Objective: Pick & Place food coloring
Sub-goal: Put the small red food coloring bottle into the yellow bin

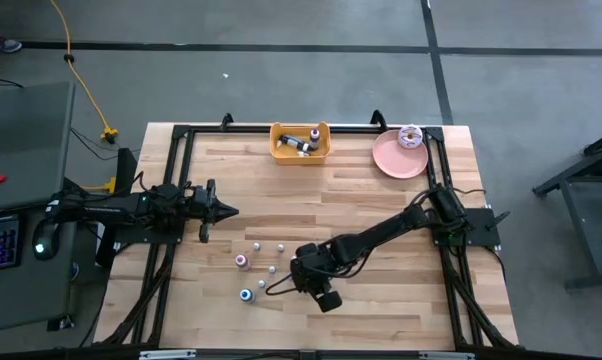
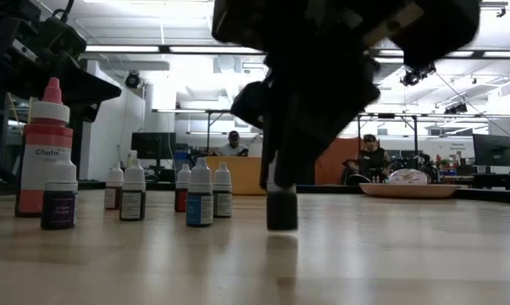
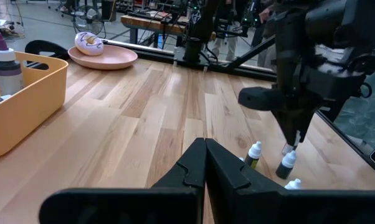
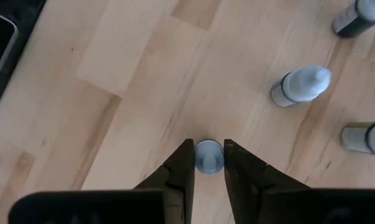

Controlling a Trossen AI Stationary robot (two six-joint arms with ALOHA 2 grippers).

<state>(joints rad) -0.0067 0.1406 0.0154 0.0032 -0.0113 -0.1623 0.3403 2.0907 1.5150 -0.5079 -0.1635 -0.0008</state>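
Observation:
Several tiny food coloring bottles with whitish caps stand upright on their bases on the wooden table (image 1: 381, 290), near its middle (image 1: 253, 243) (image 1: 241, 261) (image 1: 246, 295); the low view shows them in a row (image 2: 200, 193). My right gripper (image 1: 281, 284) points down over one dark bottle (image 2: 281, 209) and is shut on it. My left gripper (image 1: 226, 210) waits shut above the table's left side, touching nothing; its fingers meet in the left wrist view (image 3: 205, 149). More bottles lie in the yellow bin (image 1: 300, 152). My right gripper (image 4: 208, 146) pinches the bottle's whitish cap (image 4: 208, 155) between its two fingers (image 4: 182, 163), coming from above and pointing down. The bottle stays upright below the fingers (image 2: 281, 212). Whether its base rests on the table or is just clear of it, I cannot tell.
The yellow bin sits at the far edge, mid-table. A pink plate (image 1: 391, 160) with a donut (image 1: 411, 136) is to its right. Other bottles (image 4: 299, 85) (image 4: 365, 138) stand close to the held one. A taller red-capped bottle (image 2: 45, 148) stands near the low camera. People sit beyond the table.

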